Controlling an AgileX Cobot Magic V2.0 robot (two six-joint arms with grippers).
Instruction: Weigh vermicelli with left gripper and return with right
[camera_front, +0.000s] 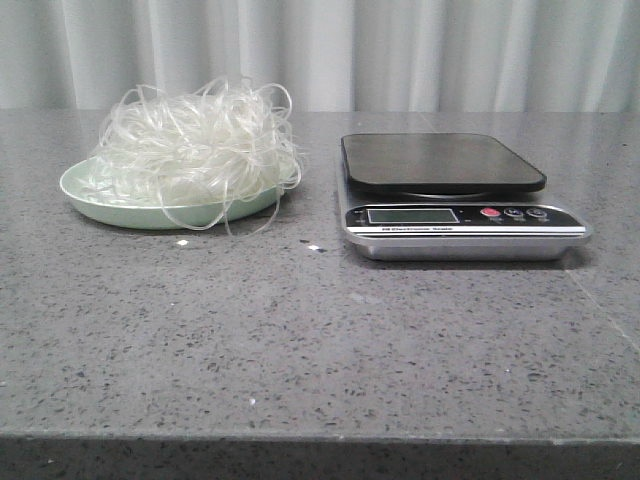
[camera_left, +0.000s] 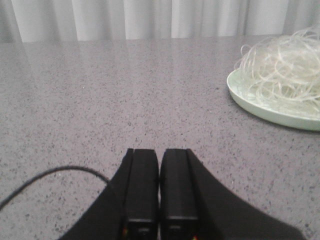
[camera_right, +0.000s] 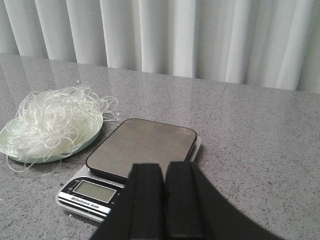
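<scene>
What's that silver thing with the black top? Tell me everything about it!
It's a kitchen scale: a shiny silver base with a flat, dark, rounded-corner platform on top. The front strip has a small blank screen, one red button and two dark ones. Nothing lies on it. It sits flat on the grey speckled table, beside the green plate of vermicelli, not touching.

Vermicelli (camera_front: 200, 145) heaped on a pale green plate (camera_front: 90, 195), beside a black-topped scale (camera_front: 450, 195) on the grey table (camera_front: 300, 340).
</scene>
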